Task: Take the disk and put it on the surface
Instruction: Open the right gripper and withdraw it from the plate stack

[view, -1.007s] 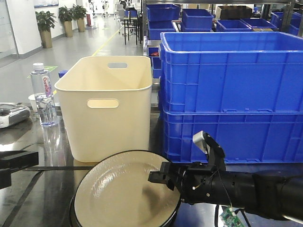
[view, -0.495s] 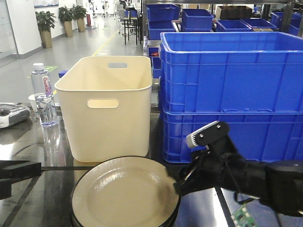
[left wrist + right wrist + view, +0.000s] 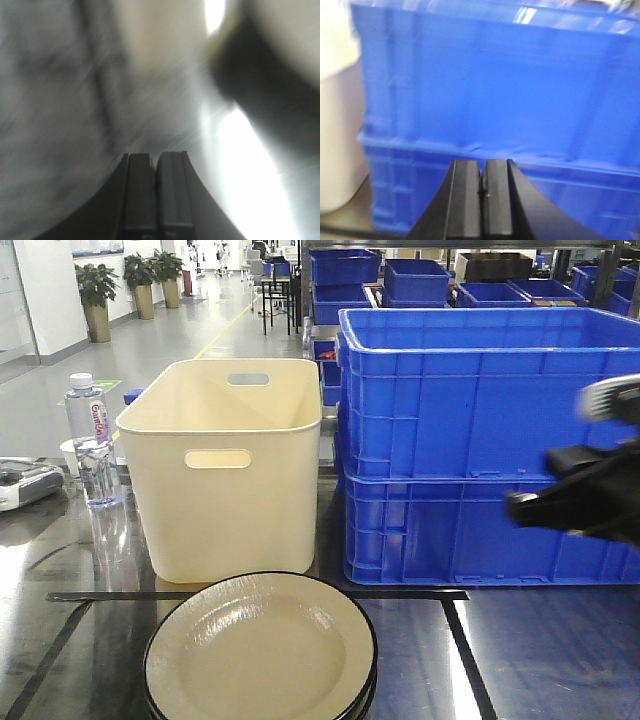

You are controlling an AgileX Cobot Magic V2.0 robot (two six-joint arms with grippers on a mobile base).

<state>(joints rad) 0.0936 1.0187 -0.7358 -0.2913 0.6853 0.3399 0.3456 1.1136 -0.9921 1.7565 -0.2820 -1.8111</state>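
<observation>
Beside the blue crates, right pincer raised level, fingers together, gripping nothing.

Only one piece of lettering anywhere: a red-and-white label on the water bottle at the left of the front view, too small and curved to spell out with certainty. No legible text, numbers or signs on the cream tub, the blue crates or the plates; both wrist views blurred, nothing readable there.
</observation>
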